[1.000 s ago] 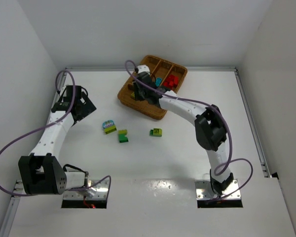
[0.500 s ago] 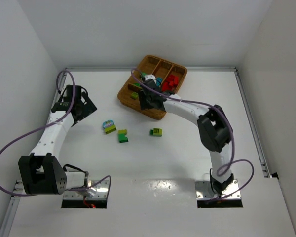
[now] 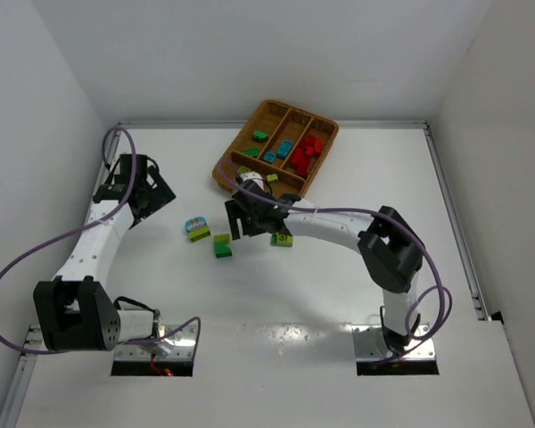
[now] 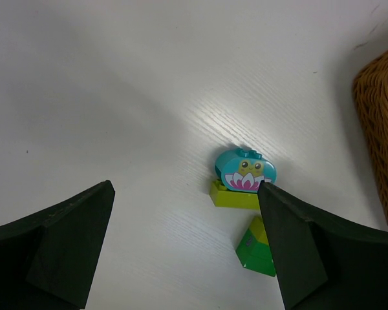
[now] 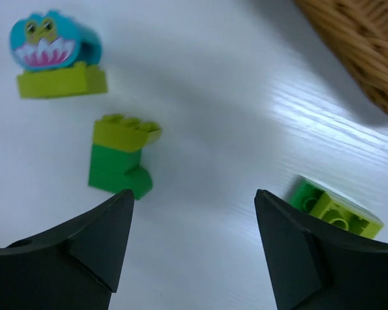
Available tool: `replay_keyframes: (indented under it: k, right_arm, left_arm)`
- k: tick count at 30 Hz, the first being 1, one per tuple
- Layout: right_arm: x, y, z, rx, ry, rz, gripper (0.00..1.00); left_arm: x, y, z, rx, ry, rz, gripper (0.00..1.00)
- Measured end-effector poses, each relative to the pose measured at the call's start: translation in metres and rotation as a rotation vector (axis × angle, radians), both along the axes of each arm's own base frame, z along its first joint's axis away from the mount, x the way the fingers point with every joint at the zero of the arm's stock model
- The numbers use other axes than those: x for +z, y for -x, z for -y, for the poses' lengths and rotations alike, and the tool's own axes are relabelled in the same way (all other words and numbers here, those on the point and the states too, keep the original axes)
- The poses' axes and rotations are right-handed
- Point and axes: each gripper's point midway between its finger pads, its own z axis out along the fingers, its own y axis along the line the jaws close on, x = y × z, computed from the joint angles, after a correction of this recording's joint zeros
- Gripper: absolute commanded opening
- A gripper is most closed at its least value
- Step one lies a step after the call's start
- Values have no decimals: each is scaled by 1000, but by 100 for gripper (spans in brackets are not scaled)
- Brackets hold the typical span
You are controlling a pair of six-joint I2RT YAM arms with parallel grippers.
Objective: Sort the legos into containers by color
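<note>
The right gripper (image 5: 193,200) hangs open and empty over loose legos (image 5: 333,210) on the table (image 3: 276,294), near the wicker tray (image 3: 233,150). It should centre on the green-and-lime stack (image 5: 119,161), apparently two joined bricks, and descend squarely. The left gripper (image 4: 184,194), also open, holds nothing.

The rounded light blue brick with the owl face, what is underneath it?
A flat lime-yellow brick lies directly under the rounded light blue owl brick, on the white table. The owl brick covers most of its top.
</note>
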Motion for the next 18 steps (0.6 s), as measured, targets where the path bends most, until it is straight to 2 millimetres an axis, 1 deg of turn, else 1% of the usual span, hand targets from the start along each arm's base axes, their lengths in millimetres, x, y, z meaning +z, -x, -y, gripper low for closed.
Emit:
replay_keyframes:
  k: [2,4,7,8,10,11,13,18]
  right_arm:
    - [-4,-3,14,-70,16,8,70]
    - [-11,1,45,-148,55,8,68]
    - [-10,4,88,-216,93,19,67]
    - [-8,4,100,-219,102,29,67]
    - [-3,1,118,-199,125,47,73]
    - [-2,-1,123,-172,129,51,73]
    - [-2,-5,128,-104,135,50,77]
    - [-11,-7,128,33,105,28,80]
  left_arm:
    - [0,0,1,-11,1,-2,100]
    - [-2,-1,2,-29,-1,-9,100]
    - [-11,-2,5,-53,5,-38,100]
    - [-13,-2,6,-60,7,-46,100]
    - [-18,-2,7,-71,11,-62,100]
    - [-19,-2,7,-74,13,-66,100]
    - [-18,-3,8,-79,14,-65,100]
    - [-19,-4,9,-82,17,-64,100]
